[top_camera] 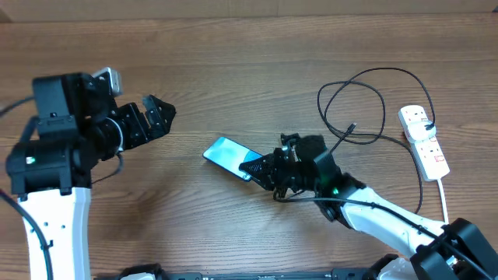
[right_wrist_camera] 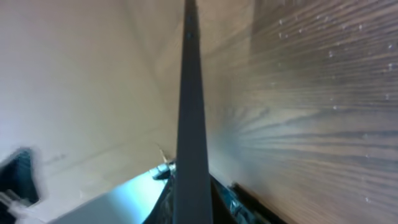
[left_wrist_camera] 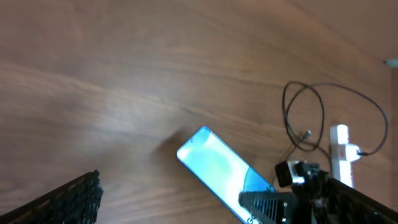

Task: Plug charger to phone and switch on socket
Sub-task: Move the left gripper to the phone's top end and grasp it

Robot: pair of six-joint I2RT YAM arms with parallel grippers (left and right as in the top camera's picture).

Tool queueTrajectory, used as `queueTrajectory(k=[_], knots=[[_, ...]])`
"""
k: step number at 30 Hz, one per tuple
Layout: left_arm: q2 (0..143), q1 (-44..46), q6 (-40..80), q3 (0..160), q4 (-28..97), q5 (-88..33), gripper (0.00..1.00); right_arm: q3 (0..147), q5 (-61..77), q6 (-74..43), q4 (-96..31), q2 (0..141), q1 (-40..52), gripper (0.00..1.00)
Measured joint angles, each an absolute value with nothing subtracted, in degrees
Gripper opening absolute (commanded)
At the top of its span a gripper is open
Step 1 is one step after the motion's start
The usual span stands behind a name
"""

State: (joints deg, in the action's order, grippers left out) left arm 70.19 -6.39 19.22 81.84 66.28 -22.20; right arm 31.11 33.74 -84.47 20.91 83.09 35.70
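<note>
The right gripper (top_camera: 261, 166) pinches the right end of the phone (top_camera: 227, 152), which sits at mid-table, screen up and angled. The left gripper (top_camera: 161, 115) hovers well to the phone's left, jaws spread and holding nothing. The charger (top_camera: 372, 93) lies looped beside the socket (top_camera: 426, 141) at the table's right edge. Its plug tip is loose near the right arm.

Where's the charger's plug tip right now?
Overhead, the charger's plug tip lies loose on the table right of centre, within its own cable loops, between the right end effector gripping the phone and the socket.
</note>
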Motion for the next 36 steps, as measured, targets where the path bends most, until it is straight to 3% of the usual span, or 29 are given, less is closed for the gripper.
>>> queueTrajectory(k=[5,11,21,25,29,36], knots=[[70.13,-6.42,26.7,71.99,60.53,-28.58,1.0,28.05,33.06,-90.26,39.35,82.91,35.73,0.04],[70.15,-5.93,33.34,64.03,50.17,-36.86,0.98,28.01,32.97,-95.2,36.64,82.54,36.05,0.04],[70.15,-1.65,42.02,55.37,41.21,-40.45,0.86,28.01,28.27,-107.59,36.86,82.54,36.21,0.04],[70.15,-0.03,45.34,53.67,38.39,-40.58,0.81,28.01,25.45,-112.31,37.5,82.54,37.26,0.04],[70.13,1.78,49.1,53.15,37.32,-40.51,0.71,28.01,21.98,-114.61,39.57,82.54,40.25,0.04],[70.15,3.42,55.68,53.08,37.65,-40.49,0.68,27.99,18.13,-115.59,44.51,82.54,43.03,0.04]])
